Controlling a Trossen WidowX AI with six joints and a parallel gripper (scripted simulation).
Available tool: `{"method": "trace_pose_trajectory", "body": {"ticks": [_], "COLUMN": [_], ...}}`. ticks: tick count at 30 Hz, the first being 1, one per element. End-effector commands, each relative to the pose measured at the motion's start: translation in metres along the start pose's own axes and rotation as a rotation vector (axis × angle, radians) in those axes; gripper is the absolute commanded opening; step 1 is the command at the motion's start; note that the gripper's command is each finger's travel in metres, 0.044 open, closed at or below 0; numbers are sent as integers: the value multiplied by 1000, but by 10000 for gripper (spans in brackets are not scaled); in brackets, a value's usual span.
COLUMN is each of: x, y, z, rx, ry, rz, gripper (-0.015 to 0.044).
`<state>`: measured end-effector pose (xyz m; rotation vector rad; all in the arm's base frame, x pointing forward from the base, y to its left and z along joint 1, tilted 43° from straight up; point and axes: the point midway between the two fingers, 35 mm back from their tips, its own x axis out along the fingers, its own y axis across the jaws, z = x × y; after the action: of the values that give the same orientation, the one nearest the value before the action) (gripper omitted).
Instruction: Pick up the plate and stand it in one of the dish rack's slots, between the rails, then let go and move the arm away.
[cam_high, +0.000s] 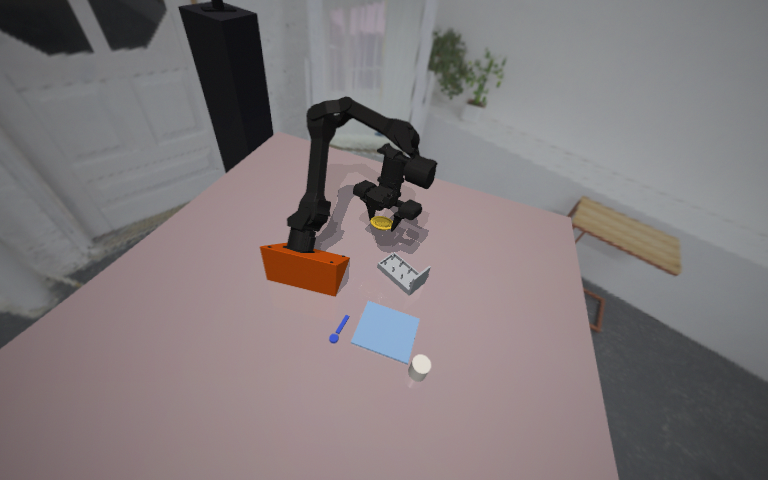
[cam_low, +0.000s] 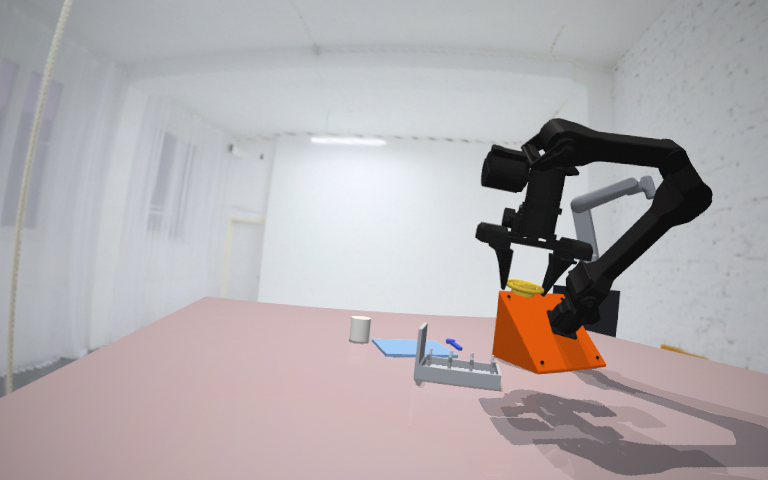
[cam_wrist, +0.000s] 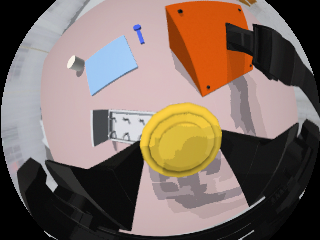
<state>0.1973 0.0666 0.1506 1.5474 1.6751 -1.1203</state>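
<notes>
Over a pink counter (cam_high: 169, 367) our claw (cam_low: 526, 277) pinches the yellow plate (cam_low: 525, 287) flat in mid-air, carrying it; next we likely must tilt it upright over the rack (cam_low: 458, 367).

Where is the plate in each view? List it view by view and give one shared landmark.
Top: plate just above centre, under the hand, behind the rack.
Exterior: plate right of centre, between the fingers, above the orange base.
Wrist: plate at centre, flat.
Landmark: orange base.
</notes>
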Motion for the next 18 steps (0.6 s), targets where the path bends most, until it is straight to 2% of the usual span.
{"method": "trace_pose_trajectory", "body": {"ticks": [1,18], "x": [11,50], "y": [-2,0], "z": [4,16], "rx": [-51,-309], "ry": [-75,-378], "rz": [3,69], "gripper": [0,0]}}
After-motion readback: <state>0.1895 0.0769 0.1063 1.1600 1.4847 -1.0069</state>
